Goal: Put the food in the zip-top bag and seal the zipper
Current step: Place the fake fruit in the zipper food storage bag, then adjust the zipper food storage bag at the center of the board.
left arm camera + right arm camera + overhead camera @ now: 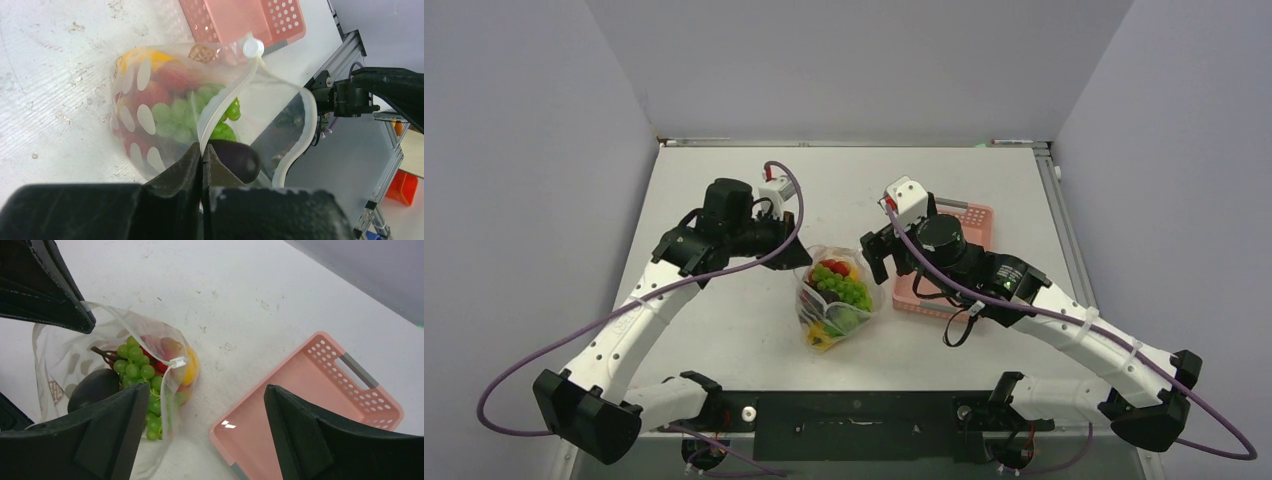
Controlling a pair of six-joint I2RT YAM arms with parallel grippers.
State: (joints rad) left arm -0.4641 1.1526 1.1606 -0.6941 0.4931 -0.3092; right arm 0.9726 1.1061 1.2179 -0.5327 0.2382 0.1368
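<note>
Lab: grey booth walls (854,60), alu rails (345,47)

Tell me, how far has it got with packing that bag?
Filling looks done: grapes, a yellow piece and a dark piece sit inside the bag, and the visible part of the pink basket is bare. In hand: the left tool pinches the bag's rim; the right tool hangs open, holding nothing. Left: the zipper gapes unsealed.

The zip-top bag (131,107) is made of thin clear plastic, glossy, with white spots printed on it. The grapes (135,371) are seen as smooth, shiny plastic. The basket (280,410) is of pink plastic, slightly glossy. The desk (240,290) is finished white and matt, with scuffs.
</note>
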